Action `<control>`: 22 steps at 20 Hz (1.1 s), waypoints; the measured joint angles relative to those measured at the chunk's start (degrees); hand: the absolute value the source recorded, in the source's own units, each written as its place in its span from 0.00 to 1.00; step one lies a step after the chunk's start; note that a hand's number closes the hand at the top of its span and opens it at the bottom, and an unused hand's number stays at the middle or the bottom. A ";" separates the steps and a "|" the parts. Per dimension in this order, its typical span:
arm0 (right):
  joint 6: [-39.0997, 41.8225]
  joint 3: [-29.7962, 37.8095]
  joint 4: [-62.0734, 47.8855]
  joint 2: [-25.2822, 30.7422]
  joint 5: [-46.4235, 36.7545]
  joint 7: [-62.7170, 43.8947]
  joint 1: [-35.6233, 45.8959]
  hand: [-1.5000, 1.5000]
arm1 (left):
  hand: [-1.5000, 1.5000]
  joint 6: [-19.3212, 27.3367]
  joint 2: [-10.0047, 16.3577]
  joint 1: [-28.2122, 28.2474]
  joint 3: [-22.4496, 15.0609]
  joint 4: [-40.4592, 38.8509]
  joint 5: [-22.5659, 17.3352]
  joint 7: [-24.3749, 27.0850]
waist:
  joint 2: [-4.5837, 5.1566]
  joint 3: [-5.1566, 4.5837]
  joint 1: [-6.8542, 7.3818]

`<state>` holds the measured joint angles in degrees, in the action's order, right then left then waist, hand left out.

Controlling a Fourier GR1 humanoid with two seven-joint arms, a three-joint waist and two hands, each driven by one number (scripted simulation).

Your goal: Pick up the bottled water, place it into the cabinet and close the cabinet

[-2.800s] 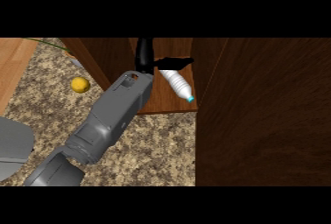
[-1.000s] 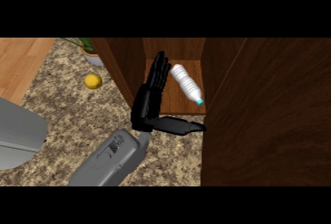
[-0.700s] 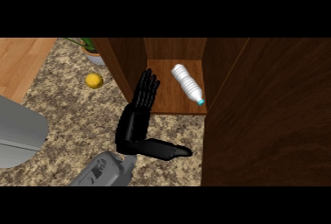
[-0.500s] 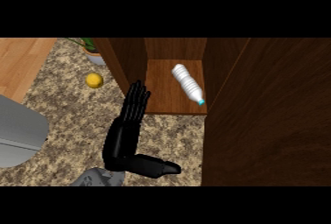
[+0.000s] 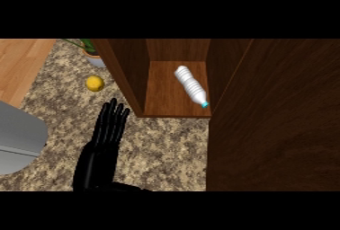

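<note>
And there it is, on the open shelf of the cabinet (image 5: pixel 163 96): the bottled water (image 5: pixel 190 86), lying on its side on the brown shelf floor, over in the right-hand part of the compartment. Clear ribbed body, teal cap pointing down the view and slightly right, just short of the shelf's front edge. Untouched. Flanked by the cabinet's left wall on one side and a tall dark wooden panel (image 5: pixel 279 117) on the other, much closer to the panel. Cabinet standing open, shelf plainly on show.

Down at the lower left, the left hand (image 5: pixel 96 157), black, out over the speckled counter (image 5: pixel 166 143). Released, with fingers (image 5: pixel 111 121) straight and side by side, pointing up the view toward the foot of the cabinet's left wall, tips near its front corner. Thumb sticking out to the right along the bottom edge. Holding nothing, and well apart from the bottled water. Hard to say whether resting on the stone or hovering above it.

Over to the left of the cabinet, a small yellow fruit (image 5: pixel 95 83) sitting on the counter, just above the fingertips and clear of them. Beyond it, at the top, a pot with green leaves (image 5: pixel 93 58), just beside the cabinet's left wall. Farther left, a strip of light wood (image 5: pixel 23 63), and below that a grey rounded shape (image 5: pixel 16 143), cut off by the view's left edge.
</note>
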<state>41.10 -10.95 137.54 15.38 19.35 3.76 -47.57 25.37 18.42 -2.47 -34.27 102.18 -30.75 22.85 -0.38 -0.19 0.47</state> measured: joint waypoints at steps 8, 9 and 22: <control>-3.29 -11.85 0.85 -2.09 -4.12 -4.81 3.85 1.00 | 0.00 -2.02 4.40 6.33 3.01 5.68 -1.71 1.17 | -0.21 -0.16 -0.02; -4.02 -13.04 1.01 -2.52 -4.95 -5.43 4.66 1.00 | 0.00 -1.94 4.41 6.81 3.26 6.05 -1.77 1.42 | -0.21 -0.18 -0.06; -11.28 -23.50 4.45 -7.59 -21.01 -18.42 18.66 1.00 | 0.00 -7.72 9.83 14.99 9.22 9.46 -6.09 3.96 | -0.50 -0.27 0.75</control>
<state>29.82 -34.45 141.99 7.79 -1.66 -14.66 -28.92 17.65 28.25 12.52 -25.04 111.64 -36.85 26.80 -0.87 -0.46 1.22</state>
